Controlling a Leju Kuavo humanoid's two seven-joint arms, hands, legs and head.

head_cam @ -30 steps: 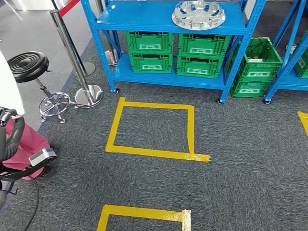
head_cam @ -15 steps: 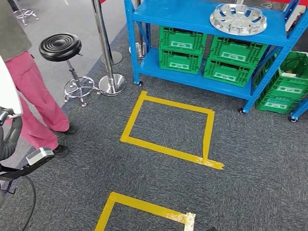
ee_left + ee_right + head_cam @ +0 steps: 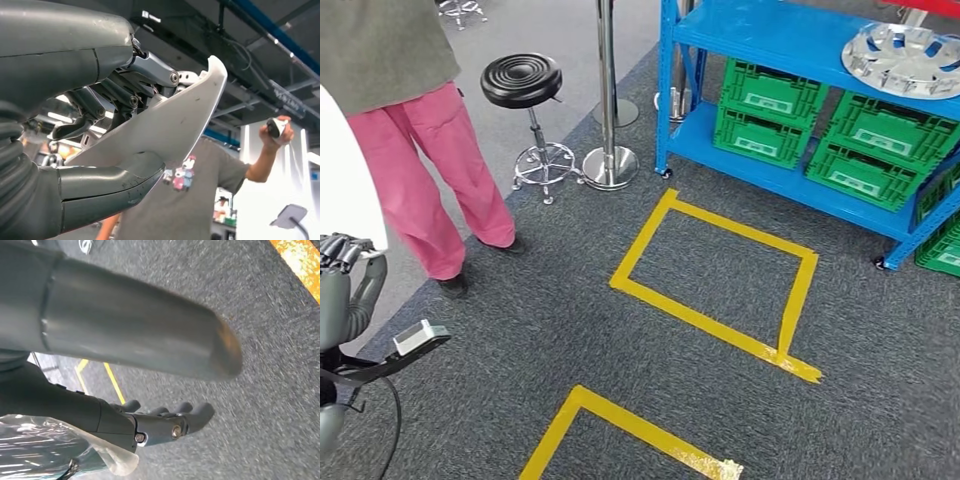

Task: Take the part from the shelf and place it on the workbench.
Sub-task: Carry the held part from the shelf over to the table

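Note:
A white curved part [image 3: 341, 180] sits at the left edge of the head view, and my left hand [image 3: 343, 262] grips it from below. In the left wrist view the same white part [image 3: 173, 120] lies pinched between the thick grey thumb [image 3: 109, 187] and the dark fingers [image 3: 113, 92]. My right hand [image 3: 158, 425] hangs over the grey carpet with its fingers stretched out and nothing in them. The blue shelf [image 3: 773, 40] stands at the upper right of the head view.
A silver wheel cover [image 3: 905, 60] lies on the shelf above green crates [image 3: 773, 110]. A person in pink trousers [image 3: 433, 170] stands close on my left, beside a black stool [image 3: 522, 82] and a chrome post [image 3: 609, 160]. Yellow tape squares [image 3: 712, 280] mark the carpet.
The camera has swung to the left, so the shelf and tape squares sit further right and the person has come into the picture. The white part stays in my left hand.

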